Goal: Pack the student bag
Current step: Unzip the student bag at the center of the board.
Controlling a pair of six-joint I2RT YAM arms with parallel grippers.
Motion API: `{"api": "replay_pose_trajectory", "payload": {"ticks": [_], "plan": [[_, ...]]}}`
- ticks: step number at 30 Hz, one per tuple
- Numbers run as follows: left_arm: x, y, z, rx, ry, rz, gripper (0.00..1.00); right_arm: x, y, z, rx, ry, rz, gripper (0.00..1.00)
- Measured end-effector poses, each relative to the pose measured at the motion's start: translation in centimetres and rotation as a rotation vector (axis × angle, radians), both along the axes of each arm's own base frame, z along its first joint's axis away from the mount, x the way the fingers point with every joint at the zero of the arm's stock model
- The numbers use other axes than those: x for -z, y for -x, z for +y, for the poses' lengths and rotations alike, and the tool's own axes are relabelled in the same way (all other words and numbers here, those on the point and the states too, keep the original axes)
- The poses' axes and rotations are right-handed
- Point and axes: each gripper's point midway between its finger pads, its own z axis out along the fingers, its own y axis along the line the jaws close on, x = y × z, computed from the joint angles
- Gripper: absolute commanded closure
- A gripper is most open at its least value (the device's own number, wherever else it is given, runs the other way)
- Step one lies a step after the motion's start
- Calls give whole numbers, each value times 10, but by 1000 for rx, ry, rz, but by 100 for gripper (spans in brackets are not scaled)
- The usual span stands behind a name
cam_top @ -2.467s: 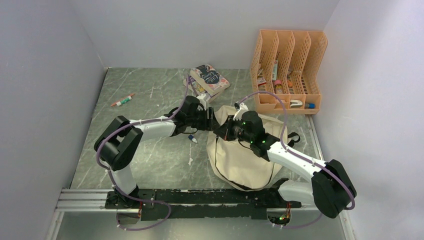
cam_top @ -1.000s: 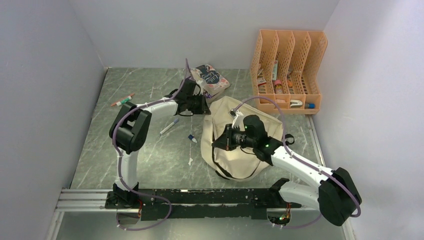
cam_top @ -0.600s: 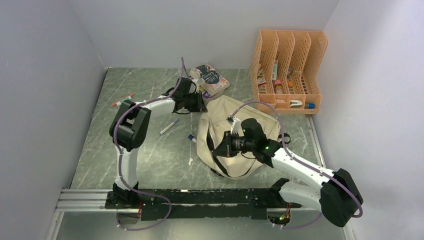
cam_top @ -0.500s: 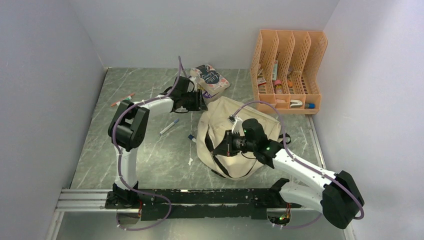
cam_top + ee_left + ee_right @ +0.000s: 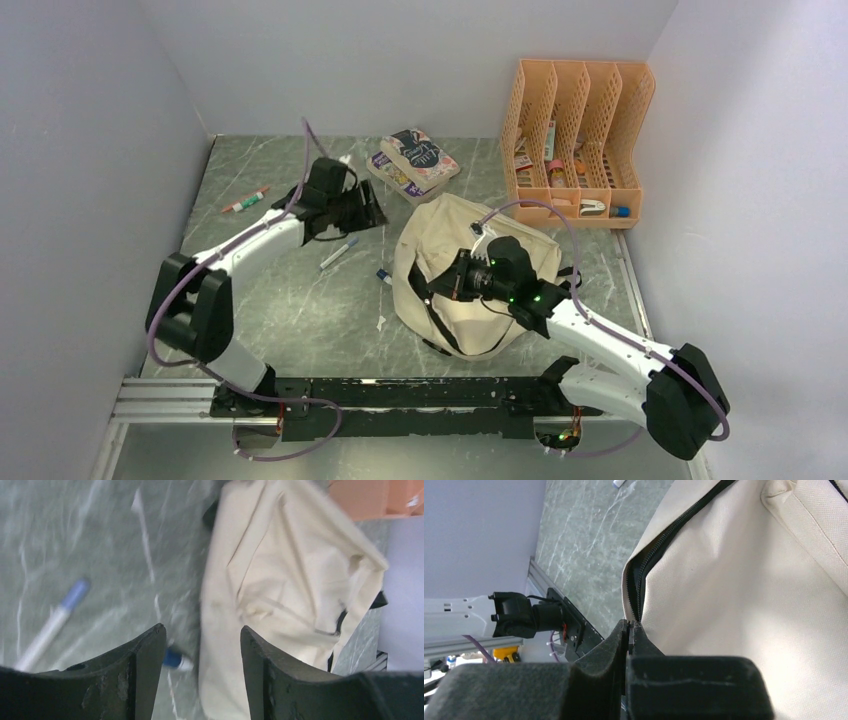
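- Jaws of the right gripper (image 5: 629, 626) are pressed together on the rim of the student bag (image 5: 749, 605), pinching the cream fabric beside the black zipper track.
- Jaws of the left gripper (image 5: 202, 645) stand apart with nothing between them. It hangs above the table (image 5: 290, 300), with the blue-capped pen (image 5: 52, 625) to one side and the bag's edge to the other.
- A small blue-tipped item (image 5: 175, 660) lies on the table just under the left fingers, close to the bag.
- The bag lies slumped at the centre-right of the table, in front of the orange file organizer (image 5: 575, 140). Two books (image 5: 415, 160) lie just beyond its far corner, and a green-and-red marker (image 5: 245, 200) lies well apart to the left.
- Step in hand, as I judge it: the right arm holds the bag's lip so the mouth can be opened, while the left arm is free to fetch loose supplies. How wide the mouth gapes cannot be told from these views.
- The next move likely calls for the left gripper to drop onto the pen with its fingers set across the barrel. The right grip must stay firm so the soft fabric does not sag shut.
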Motion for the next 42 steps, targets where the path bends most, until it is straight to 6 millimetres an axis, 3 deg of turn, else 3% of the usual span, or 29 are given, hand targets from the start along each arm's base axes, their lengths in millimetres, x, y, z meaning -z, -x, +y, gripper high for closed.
{"api": "replay_pose_trajectory", "payload": {"ticks": [7,14,27,37,42], "plan": [[47,89,28,-84,12,214,38,1,-6,0,24,0,-1,100],[14,124,-2,-55,91,183,36,1,-7,0,32,0,-2,100],[29,146,-33,-41,79,247,36,-3,-9,-2,50,-4,-18,100],[12,151,-61,-8,116,217,40,-2,-8,-3,51,-3,-18,100],[23,154,-67,1,97,241,42,-3,-7,-4,51,-5,-21,100]]}}
